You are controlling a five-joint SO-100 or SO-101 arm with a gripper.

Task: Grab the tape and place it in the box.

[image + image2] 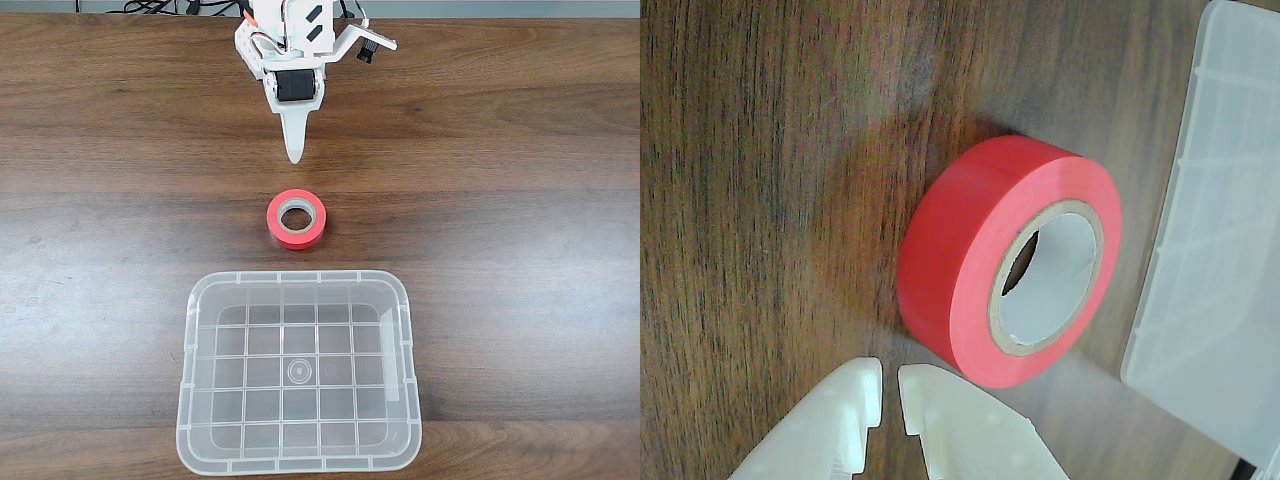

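While nothing is gripped, the end effector point(890, 385) hangs with fingertips nearly together at the far side of the counter point(520, 200); the tape point(297, 219) lies flat centrally, just beyond the near, empty box point(405, 330), ready for pickup.

We see the white plastic two-finger gripper point(294, 155) reaching down from the top edge of the fixed view, its pointed fingers pressed together into one tip. In the wrist view, our two white fingertips point(865, 385) sit nearly closed, a narrow gap between them.
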